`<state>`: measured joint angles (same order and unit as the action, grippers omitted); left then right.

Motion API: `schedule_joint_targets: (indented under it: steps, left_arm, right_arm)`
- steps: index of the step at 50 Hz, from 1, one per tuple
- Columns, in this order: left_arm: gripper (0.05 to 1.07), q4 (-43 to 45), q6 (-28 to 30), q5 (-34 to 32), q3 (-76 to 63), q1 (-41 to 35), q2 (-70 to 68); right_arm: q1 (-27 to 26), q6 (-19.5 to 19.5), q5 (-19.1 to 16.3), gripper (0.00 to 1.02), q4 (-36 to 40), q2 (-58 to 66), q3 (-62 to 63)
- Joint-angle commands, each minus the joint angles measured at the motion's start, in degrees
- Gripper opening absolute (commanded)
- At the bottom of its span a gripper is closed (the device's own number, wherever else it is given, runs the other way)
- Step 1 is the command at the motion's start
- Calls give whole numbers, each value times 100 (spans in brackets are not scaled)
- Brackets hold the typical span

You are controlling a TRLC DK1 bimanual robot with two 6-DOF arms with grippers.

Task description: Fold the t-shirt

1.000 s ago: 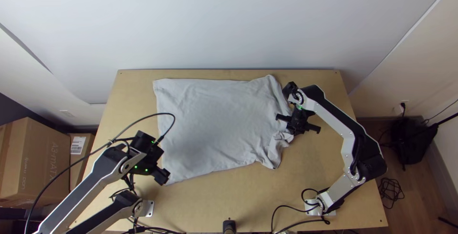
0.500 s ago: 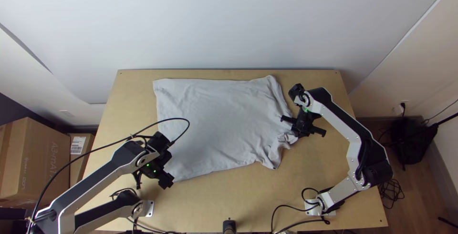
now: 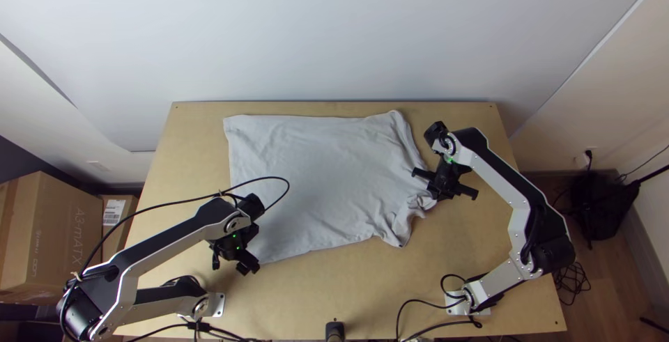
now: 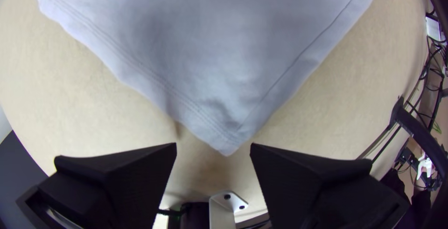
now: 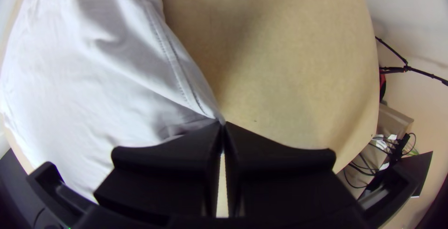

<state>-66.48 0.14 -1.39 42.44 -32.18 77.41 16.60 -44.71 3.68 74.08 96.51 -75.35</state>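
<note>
Boxes [image 3: 59, 234] beside table [image 3: 348, 286] with t-shirt [image 3: 324, 182]

Pale wall [image 3: 334, 35], probably cardboard boxes [image 3: 59, 237], brownish floor [image 3: 596, 279].

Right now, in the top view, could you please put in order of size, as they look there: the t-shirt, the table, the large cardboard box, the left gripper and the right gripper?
1. Table
2. T-shirt
3. Large cardboard box
4. Left gripper and right gripper: too alike to rank
</note>
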Motion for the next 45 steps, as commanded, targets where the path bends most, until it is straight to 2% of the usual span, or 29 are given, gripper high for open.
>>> schedule_joint_targets:
  steps: [1, 10, 14, 16, 19, 21, 23, 39, 45]
  left_arm:
    - [78, 21, -102, 33, 2, -60, 178]
    - [78, 153, -120, 25, 19, -113, 460]
    - [68, 285, -146, 33, 46, -121, 486]
    - [60, 372, -172, 25, 54, -121, 477]
    - [41, 601, -190, 25, 28, -121, 442]
    - [27, 794, -208, 33, 46, -130, 416]
    - [8, 996, -164, 33, 54, -130, 363]
    - [8, 1541, -208, -28, 371, 828, -367]
    - [8, 1620, -383, -28, 714, 1302, -516]
  right_arm:
    - [-78, 41, 62, 2, 62, -176, 73]
    - [-87, 50, 62, 2, 62, -194, 64]
    - [-87, 59, 62, 2, 62, -211, 56]
    - [-87, 59, 62, 2, 62, -211, 56]
    - [-87, 76, 62, 2, 62, -220, 47]
    - [-87, 94, 62, 2, 62, -238, 29]
    - [-87, 94, 62, 2, 62, -264, 21]
    - [-192, 278, 54, 2, -70, -651, -6]
    - [-227, 498, 54, 2, -184, -915, -15]
